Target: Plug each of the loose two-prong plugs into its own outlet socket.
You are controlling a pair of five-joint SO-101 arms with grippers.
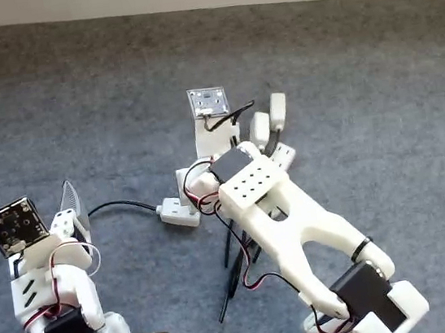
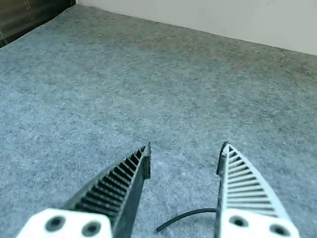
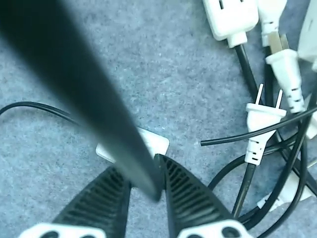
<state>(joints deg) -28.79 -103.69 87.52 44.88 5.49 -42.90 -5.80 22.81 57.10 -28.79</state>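
Note:
My right gripper [image 3: 148, 181] is shut on a black cable [image 3: 74, 89] that runs up close past the camera. Just beyond its tips a white outlet socket [image 3: 154, 143] lies on the carpet; the high view has this socket [image 1: 178, 213] beside the right gripper [image 1: 194, 188]. A loose two-prong plug [image 3: 264, 118] lies prongs up among tangled cables, with a second plug [image 3: 286, 69] and another white socket [image 3: 230, 17] past it. My left gripper [image 2: 185, 148] hangs open over bare carpet, a cable end [image 2: 188, 215] below it. It stands at the left [image 1: 71, 209], apart from the plugs.
More white plugs and sockets [image 1: 270, 123] cluster behind the right arm, and black cables [image 1: 236, 271] trail toward the front. Grey carpet [image 1: 74, 96] covers the table, with open room on the left and far sides.

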